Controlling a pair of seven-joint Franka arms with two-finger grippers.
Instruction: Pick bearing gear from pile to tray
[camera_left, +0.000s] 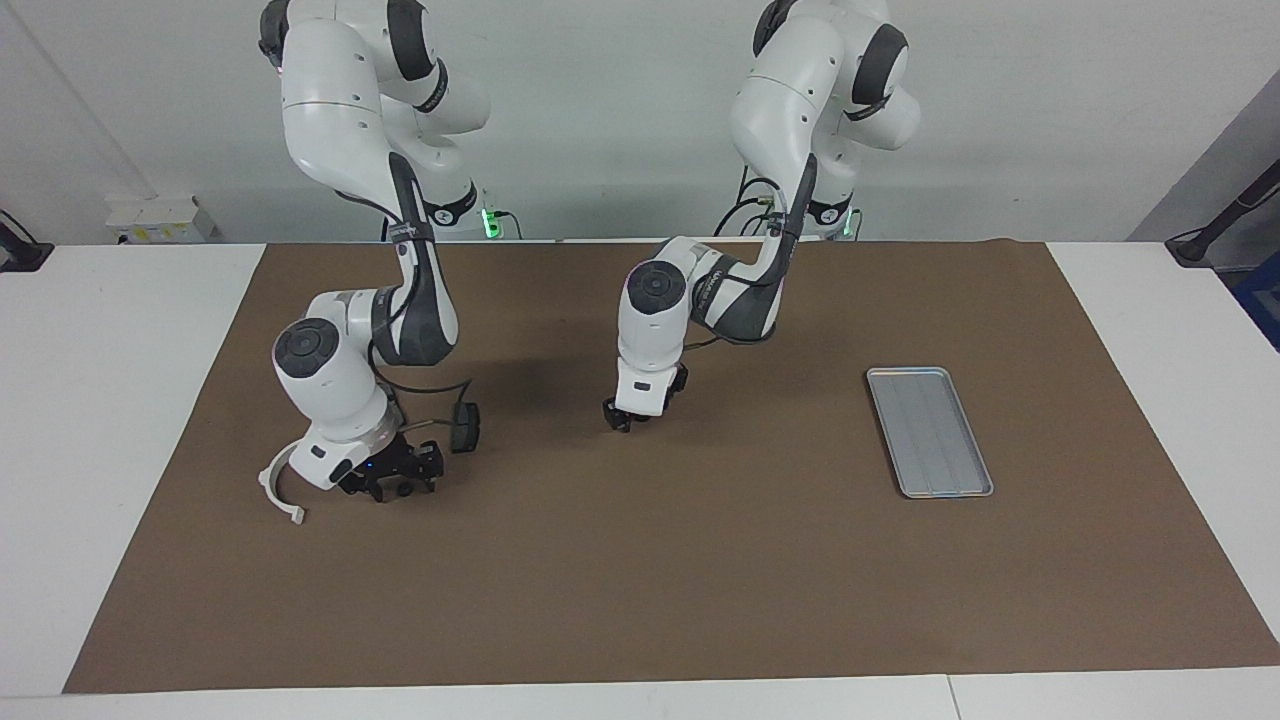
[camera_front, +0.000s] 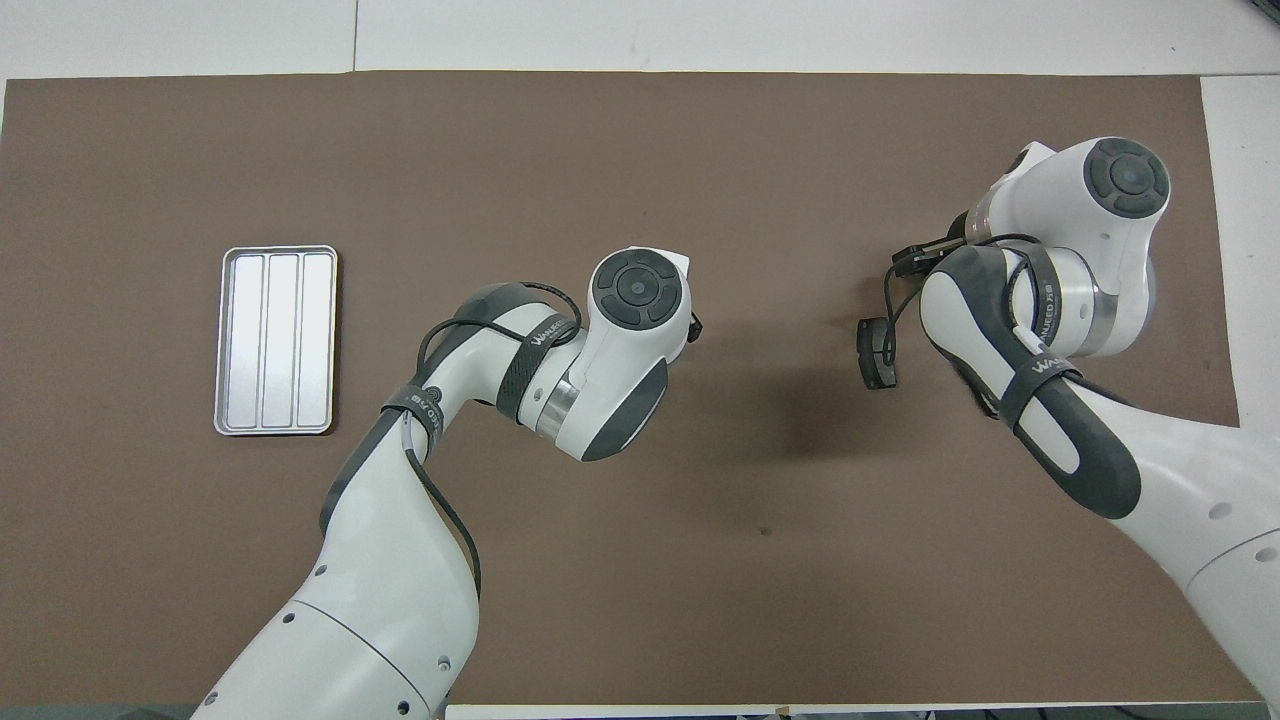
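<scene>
The pile lies at the right arm's end of the mat. It holds a white half-ring bracket, a dark grey pad-shaped plate and a tiny black ring. My right gripper hangs low right over the black ring, beside the bracket; in the overhead view the arm hides it. My left gripper hovers low over the middle of the mat with nothing visible in it. The silver tray lies bare at the left arm's end.
A brown mat covers the table, with white tabletop around it. A second dark plate edge peeks out under the right arm. Cables loop from both wrists.
</scene>
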